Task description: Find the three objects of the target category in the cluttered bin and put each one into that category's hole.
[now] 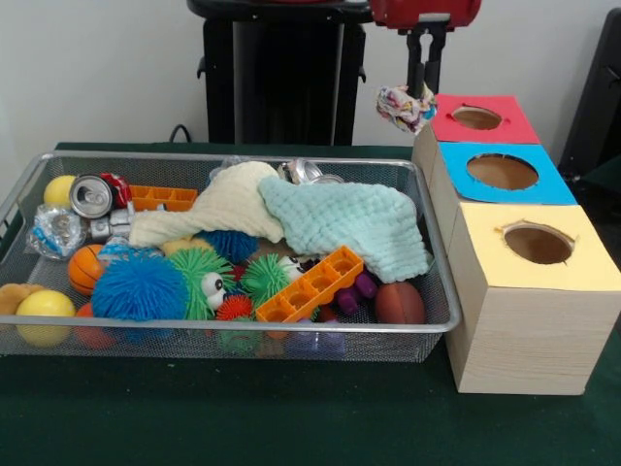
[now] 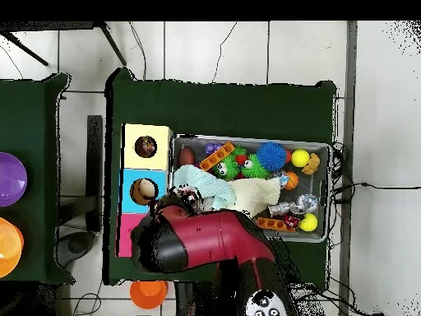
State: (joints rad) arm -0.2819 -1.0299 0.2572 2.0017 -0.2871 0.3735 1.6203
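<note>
My gripper [image 1: 423, 89] hangs from the top of the front view, shut on a small knotted cloth toy [image 1: 404, 107] in white with mixed colours. The toy hangs in the air above the far right corner of the wire-mesh bin [image 1: 223, 330], just left of the red-topped box and its hole [image 1: 476, 117]. In the overhead view the red arm [image 2: 205, 239] covers the red box, and the toy [image 2: 191, 197] shows at the arm's tip by the bin's rim [image 2: 329, 189]. No other knotted toy shows in the bin.
Blue-topped [image 1: 502, 172] and yellow-topped [image 1: 539, 243] boxes with holes stand nearer in the row. The bin holds a cream cloth [image 1: 233, 204], a mint cloth [image 1: 349, 218], orange trays [image 1: 310, 283], spiky balls [image 1: 141, 288], a can [image 1: 91, 195] and other balls.
</note>
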